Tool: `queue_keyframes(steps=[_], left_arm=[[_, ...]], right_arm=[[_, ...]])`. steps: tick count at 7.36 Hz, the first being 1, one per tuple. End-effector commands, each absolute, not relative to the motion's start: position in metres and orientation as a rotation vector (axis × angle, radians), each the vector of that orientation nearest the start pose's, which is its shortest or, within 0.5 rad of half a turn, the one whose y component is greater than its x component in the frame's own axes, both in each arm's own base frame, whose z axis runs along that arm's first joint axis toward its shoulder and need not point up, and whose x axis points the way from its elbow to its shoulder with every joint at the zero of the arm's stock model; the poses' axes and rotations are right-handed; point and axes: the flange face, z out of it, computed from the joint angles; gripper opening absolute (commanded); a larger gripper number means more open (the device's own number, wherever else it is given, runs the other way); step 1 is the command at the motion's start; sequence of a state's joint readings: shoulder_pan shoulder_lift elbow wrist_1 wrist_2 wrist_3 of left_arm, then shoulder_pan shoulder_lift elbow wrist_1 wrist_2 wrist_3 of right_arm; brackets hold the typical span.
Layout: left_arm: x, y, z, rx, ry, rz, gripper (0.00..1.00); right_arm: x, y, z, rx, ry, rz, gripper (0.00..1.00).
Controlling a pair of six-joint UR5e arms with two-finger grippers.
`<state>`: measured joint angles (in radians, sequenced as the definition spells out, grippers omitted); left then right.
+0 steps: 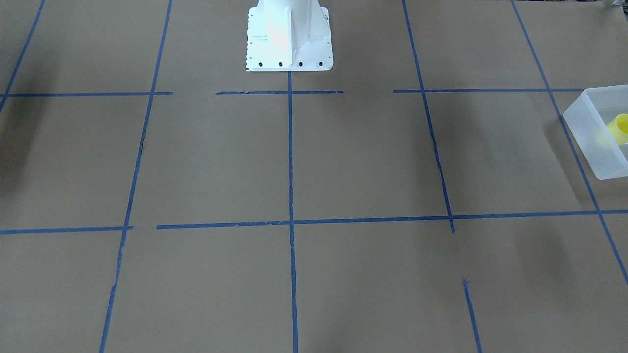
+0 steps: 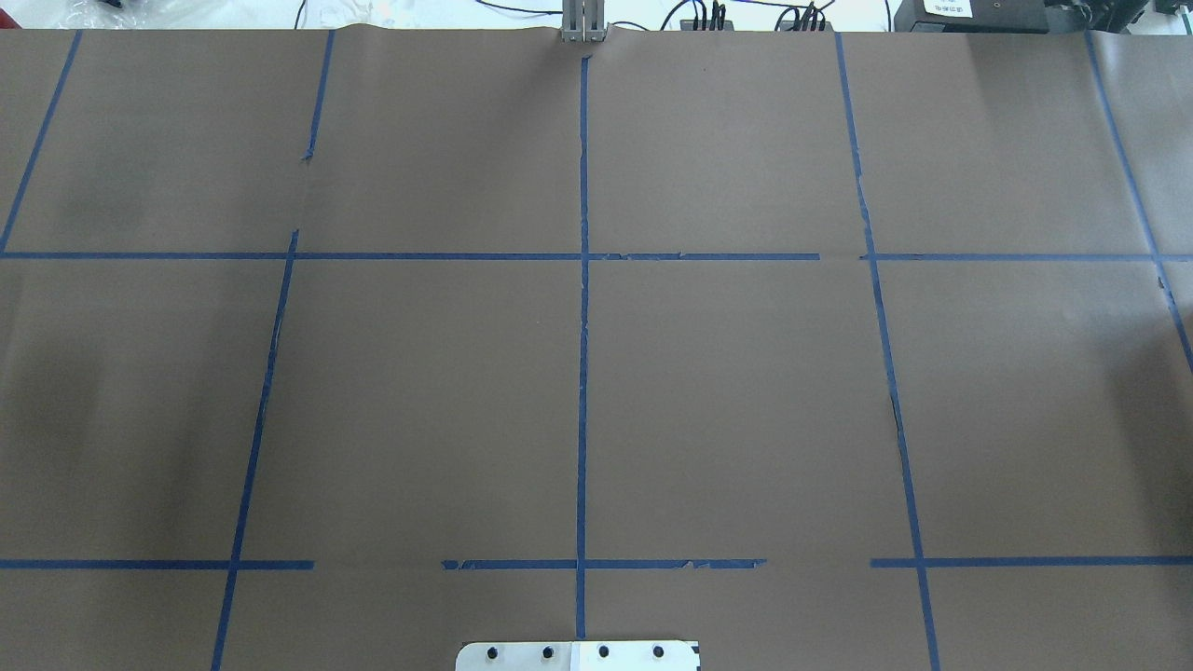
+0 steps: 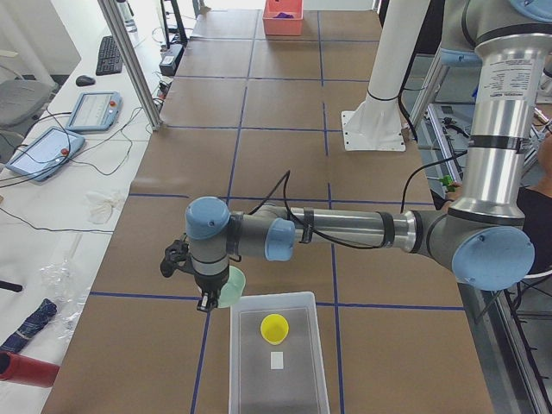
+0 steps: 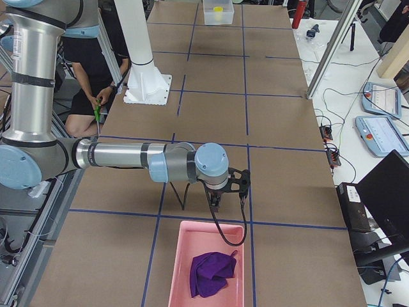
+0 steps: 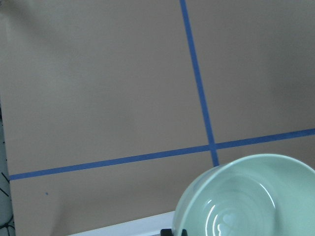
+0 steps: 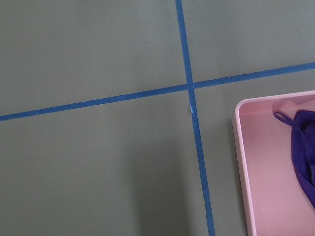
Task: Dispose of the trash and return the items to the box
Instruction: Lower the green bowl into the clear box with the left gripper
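Observation:
The frosted box [image 3: 297, 302] lies near the table's left end, with the yellow cup [image 3: 274, 328] inside it. Both also show at the front-facing view's right edge, box [image 1: 588, 137] and cup [image 1: 621, 127]. My left gripper [image 3: 205, 300] hangs at the box's far corner, shut on the rim of a pale green bowl [image 3: 230, 287]. The bowl [image 5: 246, 196] fills the left wrist view's lower right, above the box rim [image 5: 123, 228]. My right gripper [image 4: 216, 204] hovers by the far edge of a pink bin [image 4: 185, 243]. I cannot tell whether it is open or shut.
The pink bin holds a purple cloth [image 4: 209, 272]; bin rim [image 6: 241, 162] and cloth [image 6: 305, 147] show in the right wrist view. A small white piece [image 3: 276, 360] lies in the box. The white post stands at mid-table. Tablets and cables lie beyond the table edge.

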<state>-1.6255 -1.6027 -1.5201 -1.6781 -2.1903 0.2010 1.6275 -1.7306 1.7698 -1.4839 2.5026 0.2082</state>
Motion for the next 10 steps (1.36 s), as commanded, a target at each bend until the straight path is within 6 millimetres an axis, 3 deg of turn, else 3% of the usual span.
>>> queue_keyframes(steps=[1,3,4,5,8,9,10], left_arm=[[-0.107,-0.433,0.754,0.181,0.596,0.208,0.0],[-0.106,-0.399,0.796,0.173,0.594,0.205,0.0],[-0.116,-0.391,0.809,0.167,0.541,0.196,0.0],[-0.144,-0.379,0.821,0.171,0.473,0.189,0.0],[-0.15,-0.372,0.827,0.166,0.469,0.179,0.0],[-0.149,-0.369,0.83,0.16,0.471,0.175,0.12],[-0.15,-0.368,0.83,0.158,0.473,0.17,0.99]], right_arm=[[0.077,-0.426,0.613,0.044,-0.942,0.187,1.0],[0.077,-0.427,0.615,0.042,-0.934,0.187,1.0],[0.077,-0.426,0.616,0.039,-0.937,0.189,1.0],[0.077,-0.426,0.616,0.039,-0.939,0.188,1.0],[0.076,-0.426,0.617,0.037,-0.939,0.188,1.0],[0.076,-0.426,0.617,0.037,-0.939,0.188,1.0],[0.076,-0.426,0.616,0.038,-0.939,0.187,1.0]])
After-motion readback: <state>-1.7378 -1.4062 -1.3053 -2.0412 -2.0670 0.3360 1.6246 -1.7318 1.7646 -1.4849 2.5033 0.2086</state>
